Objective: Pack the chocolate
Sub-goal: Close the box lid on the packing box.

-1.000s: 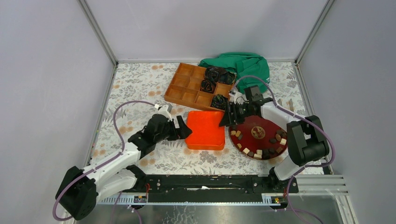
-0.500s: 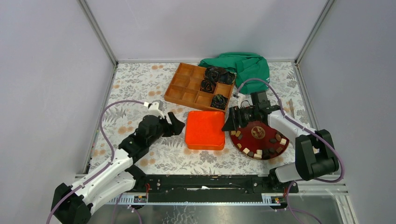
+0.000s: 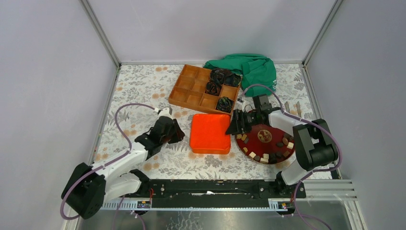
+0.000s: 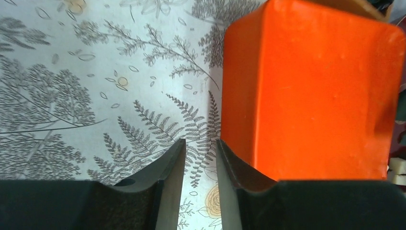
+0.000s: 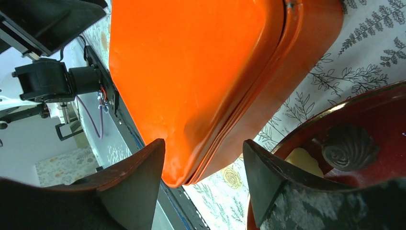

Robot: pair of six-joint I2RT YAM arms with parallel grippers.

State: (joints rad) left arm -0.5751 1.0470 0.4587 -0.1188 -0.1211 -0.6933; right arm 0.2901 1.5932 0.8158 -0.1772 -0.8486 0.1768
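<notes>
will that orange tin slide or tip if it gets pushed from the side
Probably slides rather than tips: the orange tin lies low and flat on the table. Its glossy, rounded sides look slippery, so a pinch may slip. Likely rigid.

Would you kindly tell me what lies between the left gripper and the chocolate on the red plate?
The orange box lies between left gripper and chocolate, seen in the top view.

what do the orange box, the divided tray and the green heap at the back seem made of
The orange box is probably painted tin: it has a glossy sheen, small dimples and a rolled seam along its edge. The divided tray is matte orange-brown with thin partitions. It could be wood or card, and the look leaves that open. The green heap is cloth, with soft folds and no shine.
</notes>
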